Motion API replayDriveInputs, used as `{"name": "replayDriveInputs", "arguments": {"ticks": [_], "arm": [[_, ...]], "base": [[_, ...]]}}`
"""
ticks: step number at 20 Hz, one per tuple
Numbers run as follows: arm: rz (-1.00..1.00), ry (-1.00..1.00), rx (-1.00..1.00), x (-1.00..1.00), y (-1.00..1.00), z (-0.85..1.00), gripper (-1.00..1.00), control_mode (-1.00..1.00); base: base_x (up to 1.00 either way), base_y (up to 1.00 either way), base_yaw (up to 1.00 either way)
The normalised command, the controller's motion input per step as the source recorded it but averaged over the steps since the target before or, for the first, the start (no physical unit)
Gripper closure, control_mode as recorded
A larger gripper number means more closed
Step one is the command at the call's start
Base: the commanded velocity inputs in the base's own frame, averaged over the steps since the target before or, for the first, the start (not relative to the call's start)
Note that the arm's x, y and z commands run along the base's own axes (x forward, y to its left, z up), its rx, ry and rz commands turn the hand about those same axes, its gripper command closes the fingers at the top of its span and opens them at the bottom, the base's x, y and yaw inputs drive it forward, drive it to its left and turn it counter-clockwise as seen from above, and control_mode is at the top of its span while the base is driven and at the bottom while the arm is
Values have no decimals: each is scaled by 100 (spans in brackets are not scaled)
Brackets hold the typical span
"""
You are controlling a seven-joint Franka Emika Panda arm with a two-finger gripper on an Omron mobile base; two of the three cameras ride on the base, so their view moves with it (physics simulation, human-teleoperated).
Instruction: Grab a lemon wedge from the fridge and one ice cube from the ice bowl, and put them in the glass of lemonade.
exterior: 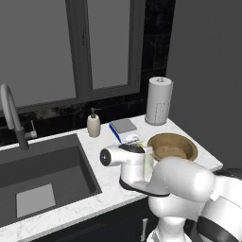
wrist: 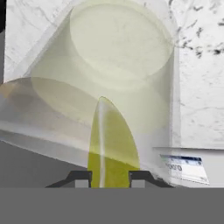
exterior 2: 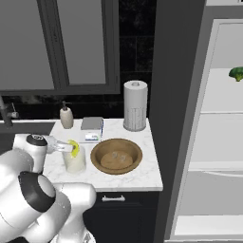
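The glass of lemonade (exterior 2: 75, 159) stands on the desk (exterior 2: 142, 174), and its mouth is open from above. The ice bowl (exterior 2: 116, 155) stands just beside it on the right and narrows the side way there. Behind the glass lie a flat grey box (exterior 2: 92, 124) and a soap bottle (exterior 2: 66, 117); the paper towel roll (exterior 2: 135, 105) stands tall near the wall. Left of the glass, the desk is bare up to the sink (exterior: 45, 177).

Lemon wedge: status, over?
Gripper shut on wedge, just above glass. Wedge not dropped yet. Ice bowl beside glass, untouched. Nothing in the way.
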Motion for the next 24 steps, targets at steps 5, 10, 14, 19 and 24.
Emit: {"name": "replayDriveInputs", "arguments": {"ticks": [5,10,14,19,24], "arm": [[-1,0,0,19,3,-4,100,-100],[-5,-1,0,-18,-5,0,100,-100],[-4,-6,0,-59,-18,0,100,-100],[-3,-8,0,-46,-18,0,100,-100],[-1,-8,0,-8,-8,0,100,-100]], "base": [[0,0,0],[0,0,0],[0,0,0],[0,0,0],[0,0,0]]}}
